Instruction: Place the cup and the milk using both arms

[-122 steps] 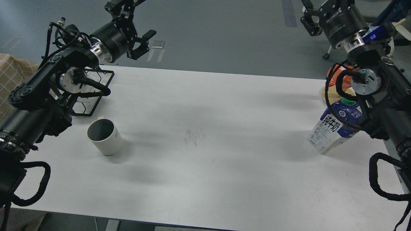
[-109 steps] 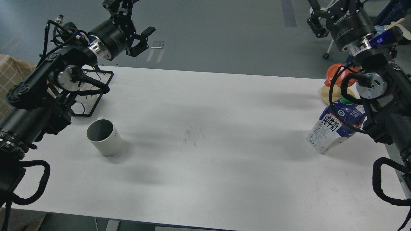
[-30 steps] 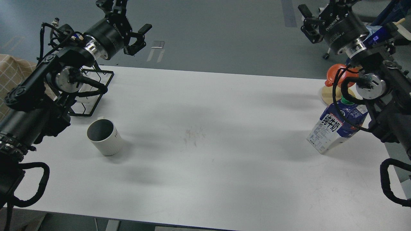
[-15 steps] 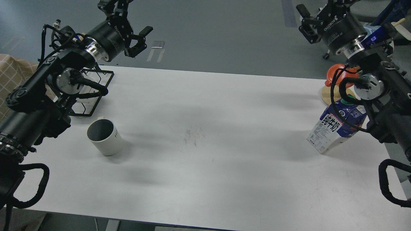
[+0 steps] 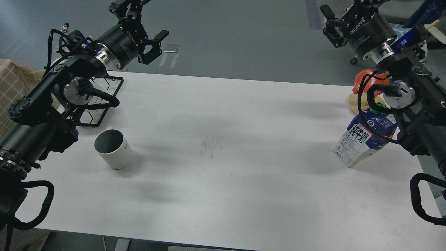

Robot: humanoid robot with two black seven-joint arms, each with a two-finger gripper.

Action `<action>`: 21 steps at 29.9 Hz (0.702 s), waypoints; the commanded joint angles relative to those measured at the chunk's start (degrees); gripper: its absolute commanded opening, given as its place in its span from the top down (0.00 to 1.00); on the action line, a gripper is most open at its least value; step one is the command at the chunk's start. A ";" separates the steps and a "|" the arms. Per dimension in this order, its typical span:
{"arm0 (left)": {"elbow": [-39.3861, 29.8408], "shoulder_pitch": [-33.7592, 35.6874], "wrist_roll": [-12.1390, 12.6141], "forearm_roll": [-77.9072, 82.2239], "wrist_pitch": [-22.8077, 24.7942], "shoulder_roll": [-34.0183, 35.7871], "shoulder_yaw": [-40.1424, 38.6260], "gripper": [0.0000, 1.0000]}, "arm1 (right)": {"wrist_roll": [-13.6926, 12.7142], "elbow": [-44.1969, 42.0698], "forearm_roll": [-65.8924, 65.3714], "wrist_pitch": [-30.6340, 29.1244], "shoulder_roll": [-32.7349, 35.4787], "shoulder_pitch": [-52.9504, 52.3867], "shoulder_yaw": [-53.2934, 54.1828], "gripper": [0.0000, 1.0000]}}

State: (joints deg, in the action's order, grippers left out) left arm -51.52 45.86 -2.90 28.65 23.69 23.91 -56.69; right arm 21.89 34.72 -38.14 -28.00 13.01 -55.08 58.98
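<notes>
The cup [image 5: 114,149], off-white and ribbed with a dark grey inside, stands on the white table [image 5: 223,167] at the left. The milk [image 5: 365,137], a dark blue and white carton with a green cap, stands at the right, partly behind my right arm's cables. My left gripper [image 5: 143,20] is open and empty, raised past the table's far left edge, well beyond the cup. My right gripper [image 5: 345,9] is open and empty, raised past the far right corner, well beyond the milk. Its upper finger is cut off by the view's top edge.
A black wire rack [image 5: 104,101] lies at the far left of the table, behind the cup. An orange cup [image 5: 362,79] stands on a round wooden disc [image 5: 355,103] at the far right, behind the milk. A checkered cloth [image 5: 14,78] lies off the table's left edge.
</notes>
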 commanded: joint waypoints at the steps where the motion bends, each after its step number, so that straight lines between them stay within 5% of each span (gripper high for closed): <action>1: -0.25 -0.33 0.09 0.18 -0.13 -0.01 0.00 0.02 | 0.00 0.00 -0.01 0.00 -0.01 -0.02 -0.01 0.00; 21: -0.51 -1.04 0.09 0.35 -0.04 0.43 0.08 0.02 | 0.00 -0.09 -0.01 0.00 -0.45 -0.03 -0.18 0.00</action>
State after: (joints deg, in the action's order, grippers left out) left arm -51.87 45.07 -2.81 28.94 23.56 24.18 -56.61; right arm 21.89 34.63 -38.14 -28.00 12.59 -55.22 58.85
